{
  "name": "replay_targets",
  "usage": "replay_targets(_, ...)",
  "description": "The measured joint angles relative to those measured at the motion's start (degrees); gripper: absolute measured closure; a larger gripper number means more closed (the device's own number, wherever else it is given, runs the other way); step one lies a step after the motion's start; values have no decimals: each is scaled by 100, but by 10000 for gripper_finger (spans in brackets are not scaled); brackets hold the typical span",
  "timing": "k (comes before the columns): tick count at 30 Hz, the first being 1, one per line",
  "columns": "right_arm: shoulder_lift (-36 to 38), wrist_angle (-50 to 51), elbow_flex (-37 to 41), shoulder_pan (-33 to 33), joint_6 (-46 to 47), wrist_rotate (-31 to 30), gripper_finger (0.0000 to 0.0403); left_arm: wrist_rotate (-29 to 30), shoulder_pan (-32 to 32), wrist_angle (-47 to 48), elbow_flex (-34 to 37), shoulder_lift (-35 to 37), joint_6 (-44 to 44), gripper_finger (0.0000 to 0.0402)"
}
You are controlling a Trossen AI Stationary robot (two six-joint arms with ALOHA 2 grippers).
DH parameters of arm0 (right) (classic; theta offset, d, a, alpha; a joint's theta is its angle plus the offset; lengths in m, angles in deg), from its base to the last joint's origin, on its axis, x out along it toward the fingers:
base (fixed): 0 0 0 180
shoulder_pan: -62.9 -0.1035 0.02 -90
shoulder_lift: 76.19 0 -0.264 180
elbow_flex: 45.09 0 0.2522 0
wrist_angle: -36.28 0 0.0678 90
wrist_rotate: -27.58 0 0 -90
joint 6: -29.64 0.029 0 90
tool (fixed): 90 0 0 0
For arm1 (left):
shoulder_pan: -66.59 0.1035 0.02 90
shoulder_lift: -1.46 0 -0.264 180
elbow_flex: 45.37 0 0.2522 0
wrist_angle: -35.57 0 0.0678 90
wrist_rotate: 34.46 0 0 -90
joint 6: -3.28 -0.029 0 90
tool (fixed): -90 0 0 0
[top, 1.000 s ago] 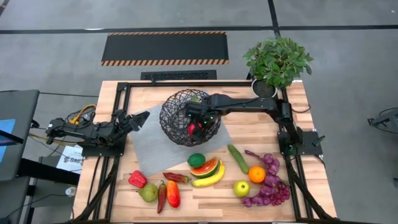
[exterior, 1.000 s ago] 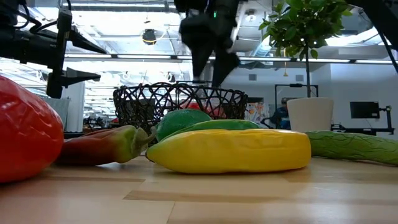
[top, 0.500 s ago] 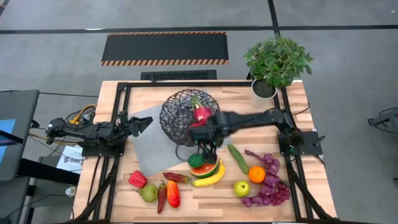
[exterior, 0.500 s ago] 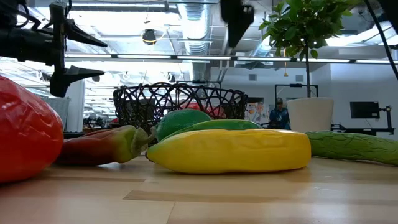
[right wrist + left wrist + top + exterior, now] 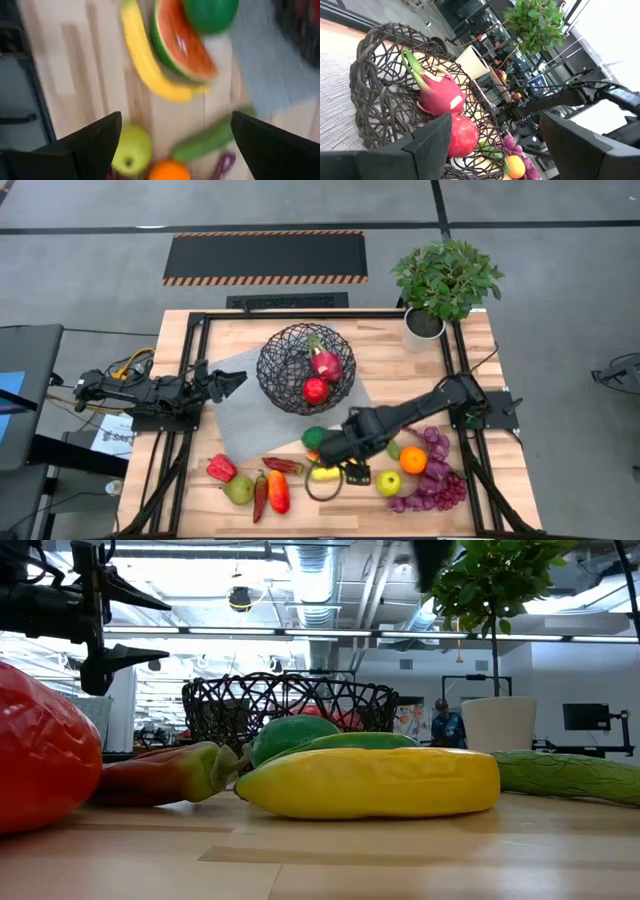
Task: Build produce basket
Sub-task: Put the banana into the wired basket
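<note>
Basket [image 5: 305, 367] holds a dragon fruit [image 5: 324, 362] and red apple [image 5: 315, 390]. My right end effector [image 5: 357, 446] hangs spread over the banana [image 5: 145, 62]; my left end effector [image 5: 232, 380] waits, spread.

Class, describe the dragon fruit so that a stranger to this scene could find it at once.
Start at the black wire basket in the middle of the wooden table. Two fruits lie inside it: the dragon fruit is the pink one with green leafy tips, touching a plain round red fruit that has none.
</note>
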Motion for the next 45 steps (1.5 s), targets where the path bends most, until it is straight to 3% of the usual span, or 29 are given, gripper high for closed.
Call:
replay_targets(4,336,-245,660,-181,606,-37,10,2,0,0,0,0,22,113)
replay_targets(12,1660,-2379,3215,-692,2114,156,10,-135,0,2,0,0,46,113)
replay_targets(18,2002,-4437,4424,-699,1710,-326,10,-141,0,2,0,0,106,113)
replay_targets(27,1006,-5294,4495,-287,286,-232,10,-234,0,2,0,-2,67,113)
replay_targets(45,785,-5251,4479,-538,-94,-249,63,-330,0,4,0,-2,73,113)
